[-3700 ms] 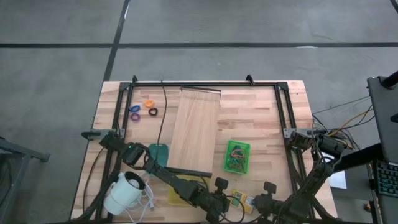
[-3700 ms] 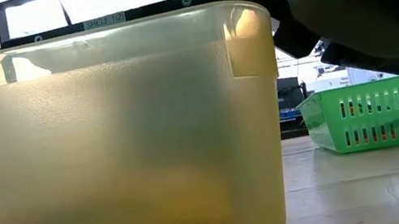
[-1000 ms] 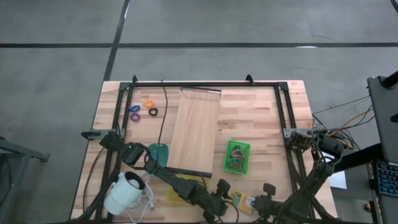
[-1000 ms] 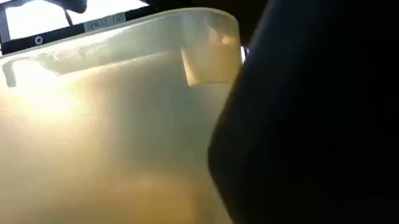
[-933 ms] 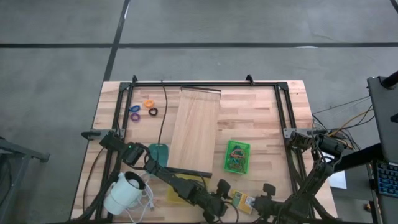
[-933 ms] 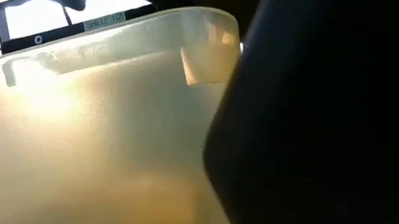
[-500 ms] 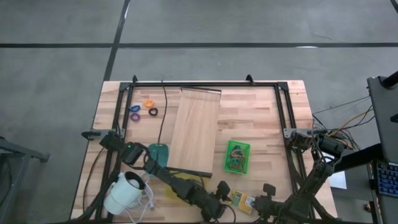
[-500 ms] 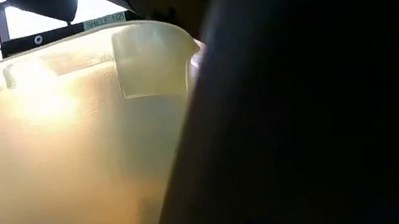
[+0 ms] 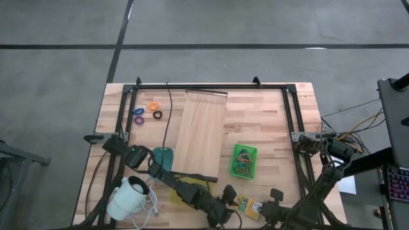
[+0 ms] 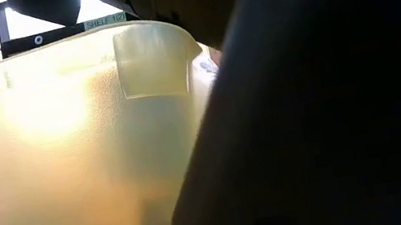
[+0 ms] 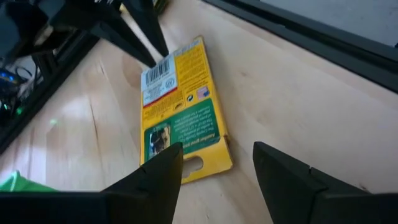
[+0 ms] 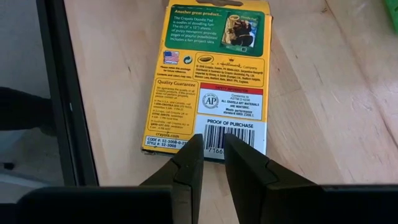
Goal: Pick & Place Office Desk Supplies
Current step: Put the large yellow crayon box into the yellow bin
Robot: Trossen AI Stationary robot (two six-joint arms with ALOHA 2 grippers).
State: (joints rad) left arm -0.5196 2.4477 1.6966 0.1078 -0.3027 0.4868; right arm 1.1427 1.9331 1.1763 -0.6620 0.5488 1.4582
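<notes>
Both hands are met at the table's (image 9: pixel 268 121) near edge over a flat yellow-and-green cardboard packet (image 12: pixel 214 78): right hand (image 12: pixel 211 152) narrowed at its barcode end, barely parted, gripping nothing; left hand (image 11: pixel 217 165) spread wide at its opposite end. A green slotted plastic basket (image 9: pixel 243 160) lies farther back.

Pale butcher-block wooden bench (image 9: pixel 268 121) with black metal frame (image 9: pixel 211 85), on grey concrete floor (image 9: pixel 204 25) crossed by dark lines; bright window light behind

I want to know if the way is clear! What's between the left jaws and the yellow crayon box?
Only bare wooden table; in the left wrist view, the open left gripper hangs right by the yellow crayon box.
</notes>
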